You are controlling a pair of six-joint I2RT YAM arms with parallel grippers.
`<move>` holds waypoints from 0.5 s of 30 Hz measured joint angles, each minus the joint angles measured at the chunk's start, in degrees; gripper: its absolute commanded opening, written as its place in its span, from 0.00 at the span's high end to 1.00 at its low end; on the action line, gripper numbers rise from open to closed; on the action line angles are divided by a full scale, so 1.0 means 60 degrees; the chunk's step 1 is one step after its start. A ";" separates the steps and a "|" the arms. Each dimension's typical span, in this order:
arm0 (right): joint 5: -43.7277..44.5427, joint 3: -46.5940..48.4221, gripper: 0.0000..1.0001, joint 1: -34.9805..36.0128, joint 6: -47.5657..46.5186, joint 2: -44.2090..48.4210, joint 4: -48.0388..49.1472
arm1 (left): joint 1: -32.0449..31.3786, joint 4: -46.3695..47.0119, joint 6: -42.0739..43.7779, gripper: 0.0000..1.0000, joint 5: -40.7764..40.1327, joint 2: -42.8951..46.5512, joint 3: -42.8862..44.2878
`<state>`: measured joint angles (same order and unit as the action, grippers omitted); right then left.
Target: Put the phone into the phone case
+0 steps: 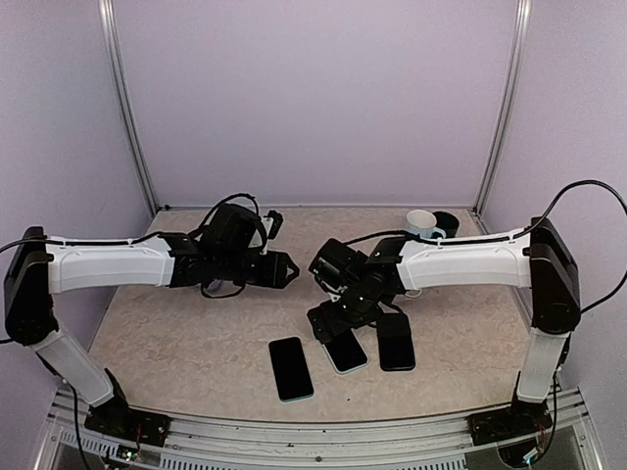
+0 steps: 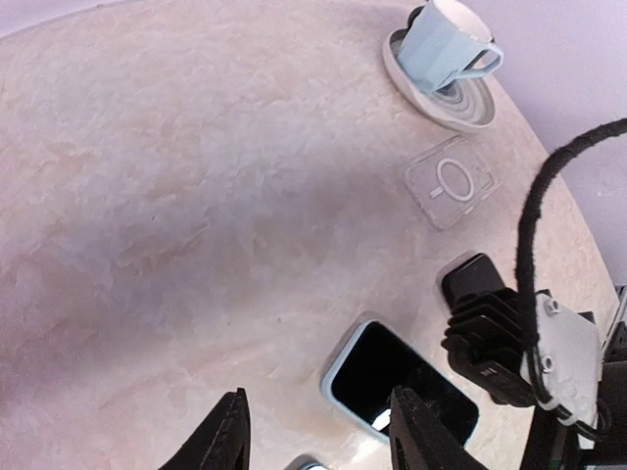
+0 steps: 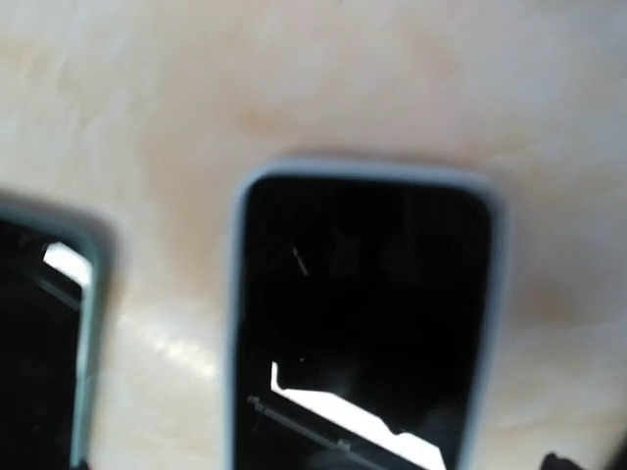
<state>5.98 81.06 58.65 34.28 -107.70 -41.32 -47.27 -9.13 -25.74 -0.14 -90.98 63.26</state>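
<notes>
arm bent downward, my right pincer (image 1: pixel 331 326) sits low over the middle phone (image 1: pixel 347 353), fully open; my left pincer (image 1: pixel 290 270) hovers wide beyond that phone.

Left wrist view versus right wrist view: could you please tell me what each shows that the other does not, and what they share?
Only the left wrist view shows the cup on its saucer, the clear phone case, the right arm and the open left gripper. Only the right wrist view gives a blurred close-up of a pale-rimmed phone, with a second phone cut off at the left. Both show the table and, apparently, that same pale-rimmed phone.
</notes>
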 measured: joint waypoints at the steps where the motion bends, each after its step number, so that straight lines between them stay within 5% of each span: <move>1: -0.0044 0.0000 0.01 0.0095 0.0076 -0.0080 0.0000 | 0.0022 0.0036 -0.0022 0.50 -0.0058 0.0055 -0.0237; 12: 0.0120 0.0073 0.01 0.0342 0.0495 -0.1450 -0.0313 | 0.0040 0.0146 -0.0131 0.50 -0.0120 0.0160 -0.1279; 15: 0.0157 0.0087 0.09 0.0346 0.0514 -0.1501 -0.0306 | 0.0040 0.0244 -0.0131 0.50 -0.0106 0.0229 -0.1330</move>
<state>6.92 81.58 60.73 37.36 -116.71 -43.16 -47.03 -7.66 -26.52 -0.78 -89.60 55.29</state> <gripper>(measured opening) 0.983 0.503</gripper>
